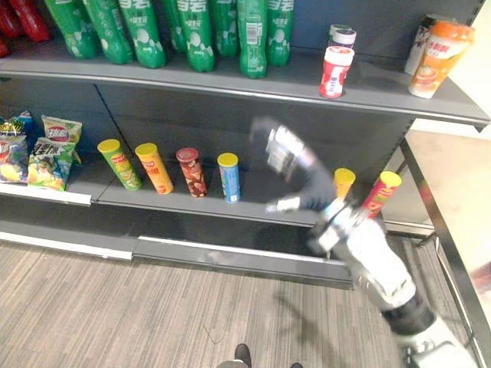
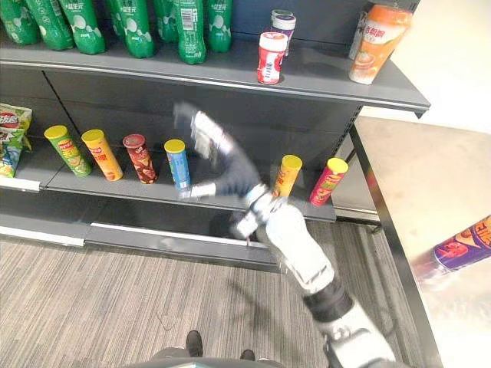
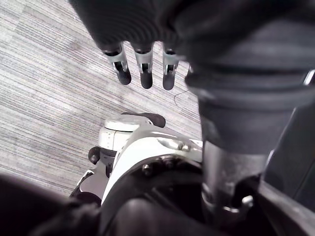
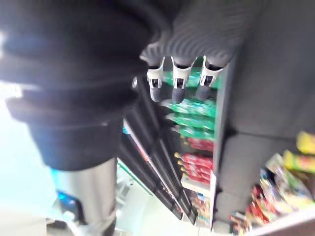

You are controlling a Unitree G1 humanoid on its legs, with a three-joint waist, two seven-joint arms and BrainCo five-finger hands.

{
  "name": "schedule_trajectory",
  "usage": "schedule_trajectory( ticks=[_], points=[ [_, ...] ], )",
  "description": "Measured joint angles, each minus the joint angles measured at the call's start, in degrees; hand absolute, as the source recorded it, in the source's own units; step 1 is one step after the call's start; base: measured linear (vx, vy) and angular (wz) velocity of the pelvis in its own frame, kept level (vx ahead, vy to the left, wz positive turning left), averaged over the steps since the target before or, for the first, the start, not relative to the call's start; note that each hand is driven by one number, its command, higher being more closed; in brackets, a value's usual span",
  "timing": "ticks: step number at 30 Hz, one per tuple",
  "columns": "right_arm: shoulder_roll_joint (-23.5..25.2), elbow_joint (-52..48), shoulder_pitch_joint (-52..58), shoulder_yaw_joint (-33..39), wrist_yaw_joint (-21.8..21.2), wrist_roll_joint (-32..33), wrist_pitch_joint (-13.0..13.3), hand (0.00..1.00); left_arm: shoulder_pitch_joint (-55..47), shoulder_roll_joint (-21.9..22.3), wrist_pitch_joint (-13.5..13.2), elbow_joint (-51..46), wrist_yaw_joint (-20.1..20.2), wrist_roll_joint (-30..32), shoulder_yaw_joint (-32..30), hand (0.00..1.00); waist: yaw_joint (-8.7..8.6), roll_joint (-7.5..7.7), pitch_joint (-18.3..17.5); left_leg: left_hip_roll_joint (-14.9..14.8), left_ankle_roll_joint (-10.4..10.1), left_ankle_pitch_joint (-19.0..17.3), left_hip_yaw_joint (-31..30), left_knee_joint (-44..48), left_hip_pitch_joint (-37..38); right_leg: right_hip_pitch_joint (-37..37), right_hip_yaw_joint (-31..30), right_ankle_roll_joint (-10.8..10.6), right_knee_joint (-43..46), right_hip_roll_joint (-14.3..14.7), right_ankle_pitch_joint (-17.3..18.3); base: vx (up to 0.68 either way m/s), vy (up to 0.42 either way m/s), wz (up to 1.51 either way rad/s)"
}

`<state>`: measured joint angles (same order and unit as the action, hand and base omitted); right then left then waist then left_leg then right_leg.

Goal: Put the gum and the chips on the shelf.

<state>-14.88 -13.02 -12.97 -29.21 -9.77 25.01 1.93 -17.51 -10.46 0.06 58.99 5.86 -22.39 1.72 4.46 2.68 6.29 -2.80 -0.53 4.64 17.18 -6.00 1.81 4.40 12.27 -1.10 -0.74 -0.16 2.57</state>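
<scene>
A red-and-white gum bottle [image 1: 336, 70] stands on the upper shelf [image 1: 383, 96], with a second bottle [image 1: 342, 35] behind it. Several chip cans stand tilted along the lower shelf [image 1: 253, 207], among them a blue one [image 1: 229, 176], a yellow one [image 1: 344, 182] and a red one [image 1: 381, 193]. My right hand [image 1: 282, 152] is raised in front of the lower shelf, between the blue and yellow cans, open and holding nothing; its straight fingers [image 4: 178, 81] show in the right wrist view. My left hand [image 3: 142, 69] hangs open over the floor.
Green bottles [image 1: 199, 31] line the upper shelf, and an orange cup [image 1: 434, 57] stands at its right end. Snack bags [image 1: 54, 153] sit at the left of the lower shelf. A purple can [image 2: 464, 247] stands on a pale table [image 2: 414, 184] to the right.
</scene>
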Motion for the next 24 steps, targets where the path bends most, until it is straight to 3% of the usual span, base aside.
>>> schedule_trajectory(
  ticks=[2, 3, 6, 9, 11, 15, 21, 24],
  points=[
    [0.8, 5.2, 5.3, -3.0, -0.9, 0.1, -0.7, 0.00, 0.2, 0.0, -0.1, 0.4, -0.4, 0.0, 0.5, 0.00, -0.18, -0.30, -0.3, 0.0, 0.1, -0.3, 0.6, 0.0, 0.5, 0.2, -0.4, 0.0, 0.1, -0.1, 0.0, 0.07, 0.046, -0.26],
    [2.5, 20.4, 14.4, -5.5, -2.0, -0.6, -1.1, 0.00, 0.2, 0.0, -0.7, 2.0, -1.3, -2.8, 2.5, 0.00, -1.83, -0.95, -0.8, 0.1, 0.1, -1.0, 2.6, 0.0, 0.9, -0.2, -2.3, 0.0, 0.8, -0.4, 0.1, 0.08, 0.082, -0.49],
    [2.3, 25.1, 17.6, -5.2, -1.9, -4.6, -0.8, 0.00, 0.0, 0.0, -0.8, 2.2, -1.9, -4.2, 3.0, 0.00, -2.85, -1.17, -0.9, 0.3, 0.2, -1.6, 3.3, 0.0, 1.3, -0.2, -3.2, 0.2, 0.9, -0.6, 0.5, 0.05, 0.055, -0.24],
    [4.6, 36.7, 19.4, -1.8, -2.1, -6.4, 3.1, 0.00, 0.4, 0.1, -0.8, 2.0, -2.4, -3.8, 3.1, 0.00, -2.77, -1.34, -1.1, 0.6, 0.4, -1.9, 3.7, 0.0, 1.5, -0.2, -3.3, 0.1, 0.9, -0.8, 0.7, 0.05, 0.045, -0.01],
    [5.9, 48.9, 20.3, 4.4, -0.5, -11.9, 5.0, 0.00, 0.6, 0.3, -1.1, 1.9, -3.6, -2.3, 3.4, 0.00, -2.85, -1.91, -1.1, 1.2, 0.6, -2.2, 3.1, 0.0, 1.4, -0.1, -3.1, -0.2, 1.1, -1.3, 0.9, 0.06, 0.062, 0.09],
    [6.2, 60.0, 22.4, 15.5, 3.5, -16.2, 7.5, 0.00, 0.3, 0.8, -2.4, 1.5, -4.6, 0.6, 2.3, 0.00, -3.14, -2.08, -1.1, 1.9, 0.9, -2.8, 2.9, 0.0, 1.7, -0.1, -2.9, -1.2, 2.1, -2.2, 1.4, 0.08, 0.065, 0.04],
    [7.8, 68.0, 22.3, 27.7, 10.1, -20.7, 11.3, 0.00, -0.4, 1.8, -3.7, 1.6, -5.5, 3.5, -0.1, 0.00, -4.19, -2.04, -0.8, 2.7, 1.0, -3.9, 2.9, 0.0, 3.5, 0.9, -3.0, -1.7, 2.8, -2.9, 2.0, 0.07, 0.041, -0.01],
    [8.1, 70.4, 22.3, 31.7, 12.4, -22.9, 11.2, 0.00, 0.0, 2.0, -2.4, 2.1, -5.5, 3.5, -0.4, 0.00, -4.44, -1.88, -0.4, 3.0, 1.1, -4.4, 3.2, 0.0, 4.3, 1.4, -3.4, -1.9, 2.8, -3.2, 2.4, 0.05, 0.031, -0.04]
  ],
)
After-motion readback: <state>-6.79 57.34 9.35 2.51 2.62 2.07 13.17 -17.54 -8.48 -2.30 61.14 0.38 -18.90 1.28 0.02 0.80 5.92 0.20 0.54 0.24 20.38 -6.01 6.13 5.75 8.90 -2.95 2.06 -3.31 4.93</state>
